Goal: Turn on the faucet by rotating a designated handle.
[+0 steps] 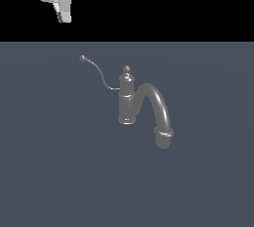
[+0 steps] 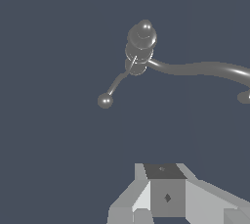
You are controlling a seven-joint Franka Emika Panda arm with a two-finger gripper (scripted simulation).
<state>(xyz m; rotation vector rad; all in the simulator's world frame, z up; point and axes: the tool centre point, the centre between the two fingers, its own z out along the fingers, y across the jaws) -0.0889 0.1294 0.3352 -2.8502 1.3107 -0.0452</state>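
Note:
The grey metallic faucet [image 1: 127, 101] stands upright on the dark floor, with a knob finial [image 1: 127, 69] on top and a thick arched spout [image 1: 158, 106] curving down towards the exterior view's right. The handle [image 1: 100, 77] is a thin curved lever with a small ball tip [image 1: 83, 58], reaching out from the post towards the exterior view's left. My gripper [image 1: 64, 17] hangs high above and to the left of the ball tip, well clear of it, fingers together and empty. In the wrist view the faucet [image 2: 140, 47], the handle [image 2: 116, 83] and my gripper [image 2: 163, 189] show from above.
Flat dark grey floor [image 1: 59, 171] lies all around the faucet. Nothing else stands on it.

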